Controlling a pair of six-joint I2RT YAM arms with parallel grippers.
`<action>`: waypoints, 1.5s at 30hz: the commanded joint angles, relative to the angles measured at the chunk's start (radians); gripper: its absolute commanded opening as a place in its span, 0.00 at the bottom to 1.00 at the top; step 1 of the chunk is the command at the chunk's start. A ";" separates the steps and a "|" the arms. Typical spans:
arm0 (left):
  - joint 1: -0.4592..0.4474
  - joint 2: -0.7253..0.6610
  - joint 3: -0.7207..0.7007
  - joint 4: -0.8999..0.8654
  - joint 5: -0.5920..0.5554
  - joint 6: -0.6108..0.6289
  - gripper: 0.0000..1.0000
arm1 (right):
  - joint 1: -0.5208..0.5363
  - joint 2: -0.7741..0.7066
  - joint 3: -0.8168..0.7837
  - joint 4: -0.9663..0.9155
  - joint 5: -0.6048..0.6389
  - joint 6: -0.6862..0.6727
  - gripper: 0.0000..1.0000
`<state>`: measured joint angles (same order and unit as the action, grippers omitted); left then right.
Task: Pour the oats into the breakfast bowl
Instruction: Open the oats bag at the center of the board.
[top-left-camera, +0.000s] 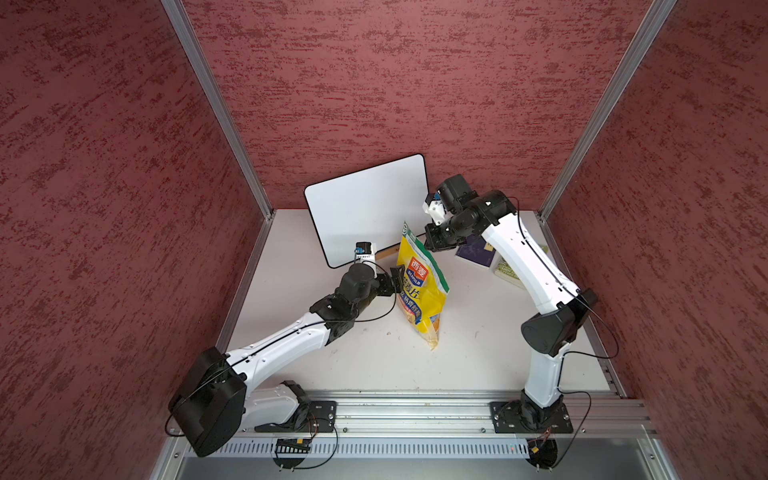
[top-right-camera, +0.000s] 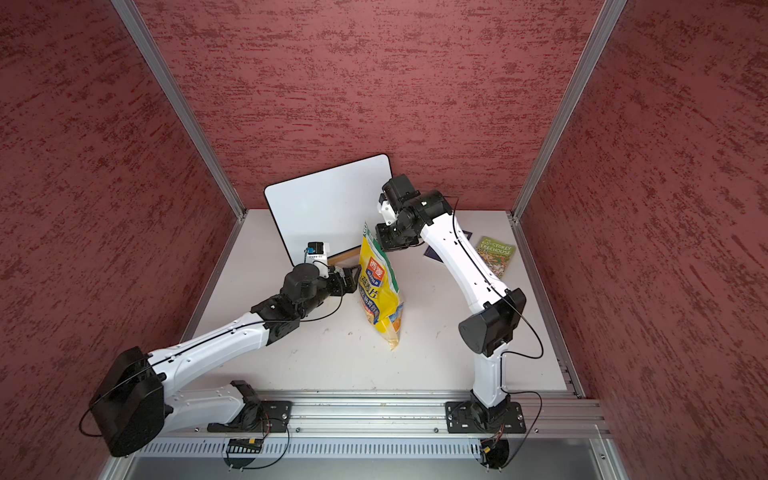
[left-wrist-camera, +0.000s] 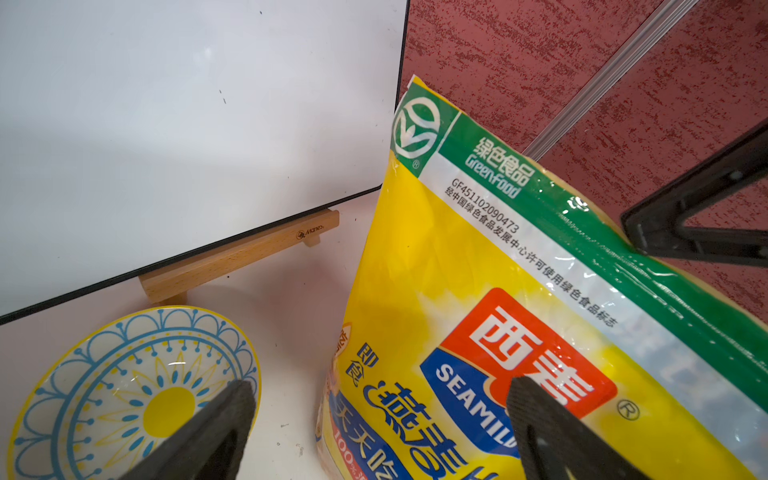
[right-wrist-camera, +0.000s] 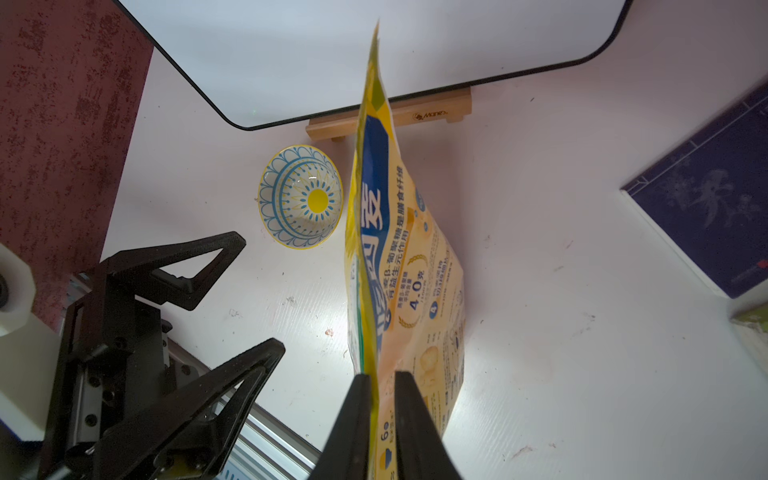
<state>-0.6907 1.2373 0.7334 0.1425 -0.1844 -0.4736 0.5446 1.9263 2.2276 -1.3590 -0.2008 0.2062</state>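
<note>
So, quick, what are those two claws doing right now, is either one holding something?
Left gripper: open, holding nothing, right beside the oats bag.
Right gripper: slightly open around the oats bag's top edge.

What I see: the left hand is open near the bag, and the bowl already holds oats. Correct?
No: the bowl is empty, its yellow centre bare in the right wrist view. The left hand is indeed open near the bag.
</note>
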 joint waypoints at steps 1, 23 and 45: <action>-0.007 0.001 0.020 0.019 -0.002 0.016 1.00 | 0.004 -0.045 -0.017 0.003 0.016 0.000 0.16; -0.012 -0.002 0.017 0.016 -0.009 0.018 1.00 | 0.015 -0.057 -0.042 0.020 0.009 -0.004 0.27; -0.012 0.004 0.015 0.012 -0.014 0.020 1.00 | 0.018 -0.025 -0.035 0.019 0.043 -0.004 0.21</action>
<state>-0.6960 1.2373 0.7330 0.1421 -0.1860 -0.4732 0.5537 1.8935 2.1933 -1.3434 -0.1871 0.2028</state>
